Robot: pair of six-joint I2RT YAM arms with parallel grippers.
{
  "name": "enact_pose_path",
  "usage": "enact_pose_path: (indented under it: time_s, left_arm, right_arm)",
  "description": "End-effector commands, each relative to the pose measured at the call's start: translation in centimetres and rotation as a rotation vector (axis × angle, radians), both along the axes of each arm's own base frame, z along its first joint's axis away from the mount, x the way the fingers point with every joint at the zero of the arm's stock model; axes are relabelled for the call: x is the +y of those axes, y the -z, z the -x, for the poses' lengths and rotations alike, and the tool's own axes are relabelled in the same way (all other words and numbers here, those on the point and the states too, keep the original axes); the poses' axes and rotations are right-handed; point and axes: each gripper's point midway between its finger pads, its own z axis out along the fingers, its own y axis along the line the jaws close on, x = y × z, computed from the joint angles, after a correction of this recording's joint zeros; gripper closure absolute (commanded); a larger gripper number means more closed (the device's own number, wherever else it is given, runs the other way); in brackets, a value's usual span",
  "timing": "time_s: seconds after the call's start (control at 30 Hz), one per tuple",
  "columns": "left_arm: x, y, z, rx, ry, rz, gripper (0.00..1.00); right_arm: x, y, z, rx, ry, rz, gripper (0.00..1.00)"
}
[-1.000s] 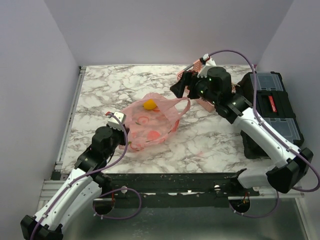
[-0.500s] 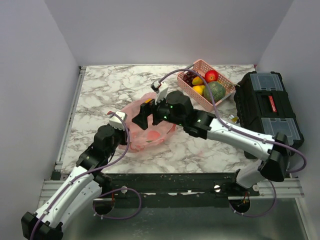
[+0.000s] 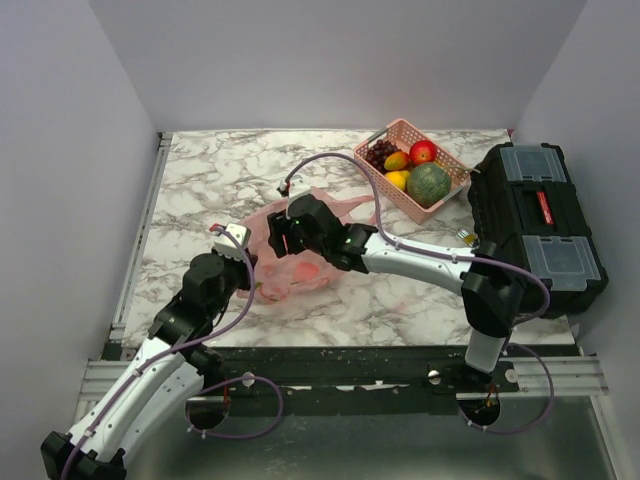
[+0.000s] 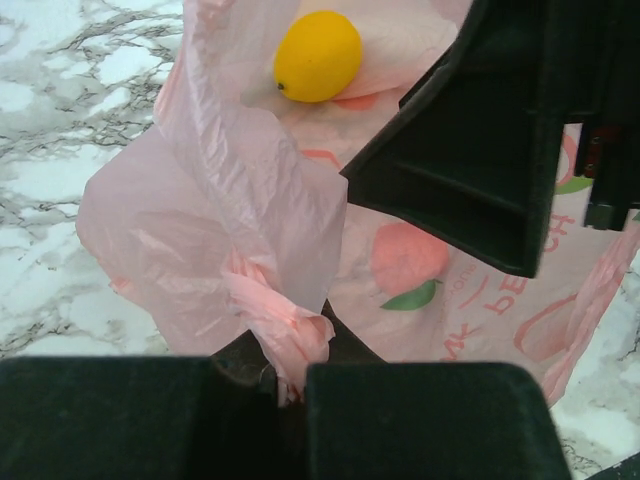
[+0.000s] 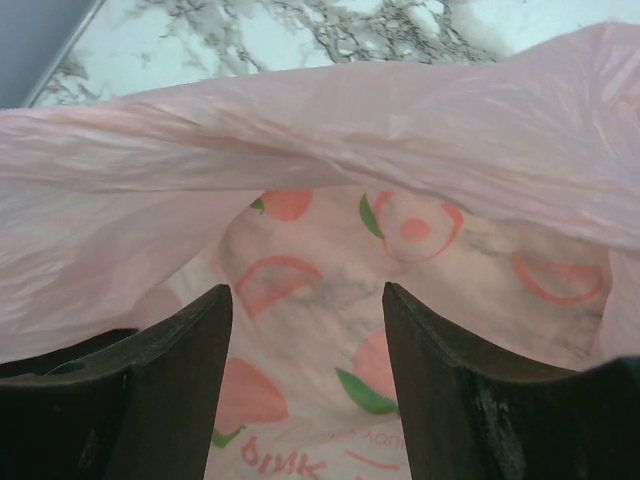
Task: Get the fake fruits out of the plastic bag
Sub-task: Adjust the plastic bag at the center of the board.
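Note:
The pink plastic bag (image 3: 312, 268) lies crumpled at mid-table. In the left wrist view a yellow round fruit (image 4: 318, 55) rests inside the bag (image 4: 230, 200), near its far end. My left gripper (image 4: 290, 385) is shut on a bunched edge of the bag, at its near left side (image 3: 243, 283). My right gripper (image 3: 278, 238) reaches into the bag's mouth from the right. Its jaws (image 5: 307, 290) stand open with only printed plastic (image 5: 350, 130) between them. One of its black fingers (image 4: 470, 150) looms just right of the yellow fruit. The fruit does not show in the right wrist view.
A rigid pink basket (image 3: 452, 163) at the back right holds a green melon (image 3: 428, 184), a red apple (image 3: 423, 151), dark grapes (image 3: 378, 152) and yellow fruits (image 3: 398, 180). A black toolbox (image 3: 540, 225) stands along the right edge.
My right arm has swung from above the basket leftward and down to the bag, and its jaws have narrowed a little. The left gripper has kept its hold on the bag.

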Motion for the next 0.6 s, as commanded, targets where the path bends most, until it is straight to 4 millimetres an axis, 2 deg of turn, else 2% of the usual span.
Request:
enact_pose_path:
  time_s: [0.0,0.17,0.33,0.43,0.57]
  left_arm:
    - [-0.2,-1.1,-0.2,-0.016,0.0,0.023,1.0]
    - [-0.6,-0.7,-0.1,0.006,0.022,0.024,1.0]
    - [-1.1,-0.4,0.0,0.027,0.051,0.023,1.0]
    - [-1.7,-0.4,0.1,0.034,0.077,0.033,1.0]
    - [-2.1,-0.3,0.2,0.049,0.095,0.043,1.0]
  right_arm:
    - [-1.0,0.9,-2.6,-0.059,0.125,0.066,0.35]
    - [-2.1,2.2,-3.8,-0.071,0.195,0.123,0.35]
    - [-3.5,3.1,-6.6,-0.11,0.276,0.159,0.34]
    - [-3.6,3.5,-7.7,-0.167,0.293,0.184,0.3]
    - [-3.9,3.2,-9.1,-0.233,0.351,0.125,0.24]
